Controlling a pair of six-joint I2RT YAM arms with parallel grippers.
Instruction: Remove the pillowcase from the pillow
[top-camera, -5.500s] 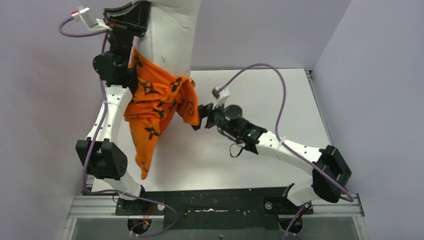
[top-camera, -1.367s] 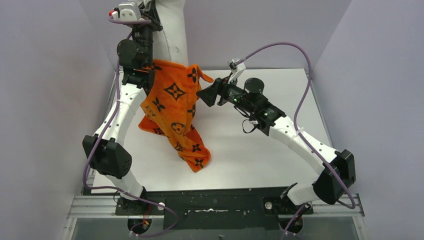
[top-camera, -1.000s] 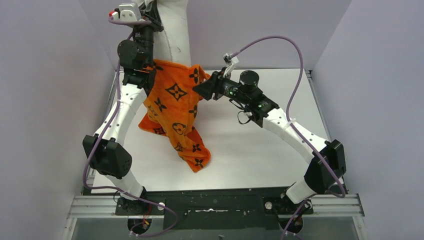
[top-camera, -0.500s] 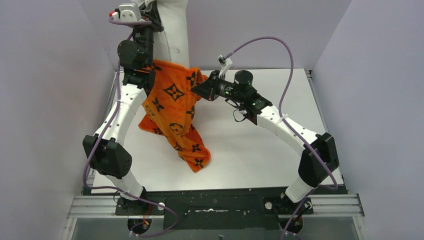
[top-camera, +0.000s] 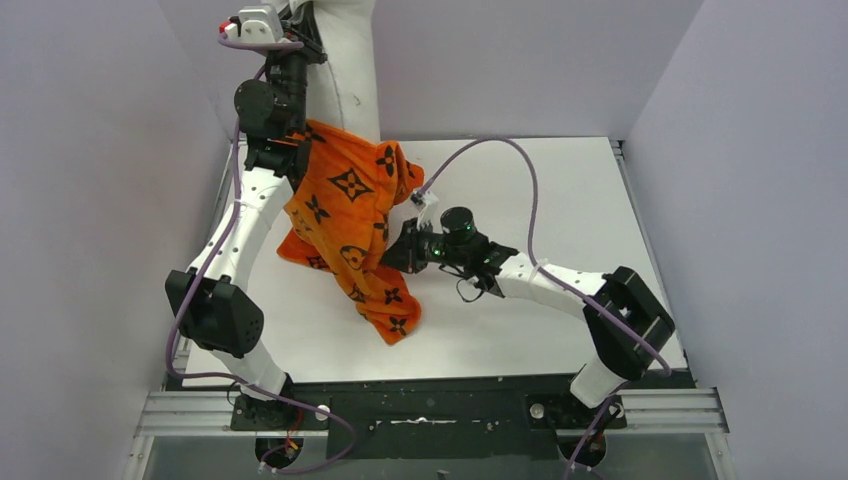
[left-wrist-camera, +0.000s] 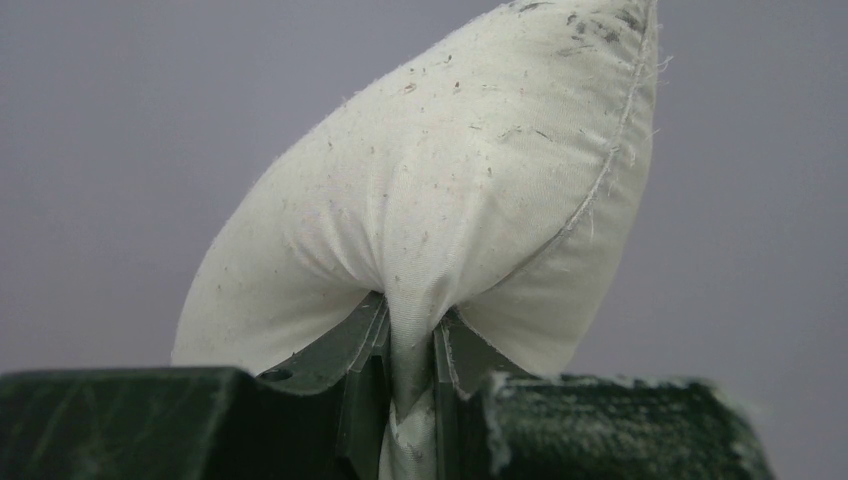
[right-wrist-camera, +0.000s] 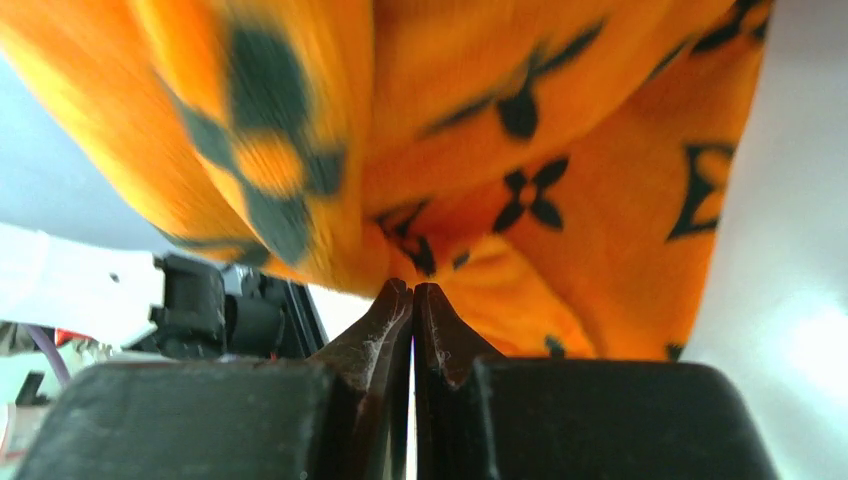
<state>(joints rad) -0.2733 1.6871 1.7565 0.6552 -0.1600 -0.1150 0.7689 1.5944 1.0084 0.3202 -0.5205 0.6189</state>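
Left jaws pinch a gathered fold of the pillow (left-wrist-camera: 440, 200): in the left wrist view we see white, lint-flecked cloth drawn down between them, with the stuffed body bulging above and a stitched seam running along its right side. Right jaws are pressed together, with only a hairline slit between them in the right wrist view. Their tips lie against the pillowcase (right-wrist-camera: 560, 150), and we cannot tell whether any of its plush is caught there. From the top camera we see the left arm (top-camera: 240, 230) stretched upward, holding the pillow upright above the bench (top-camera: 560, 190), so that the upper end of the pillow runs out of the picture. The pillowcase, bright orange with black flower, diamond and circle motifs, sits bunched over the lower end of the pillow. It hangs from there in loose folds, tapering to a narrow tail well below the pillow; we cannot tell whether that tail reaches the bench. The right arm (top-camera: 545, 285) reaches in low from the right of the pillow, and the right jaws sit below the pillow's lower end, at the right-hand edge of the hanging orange cloth.
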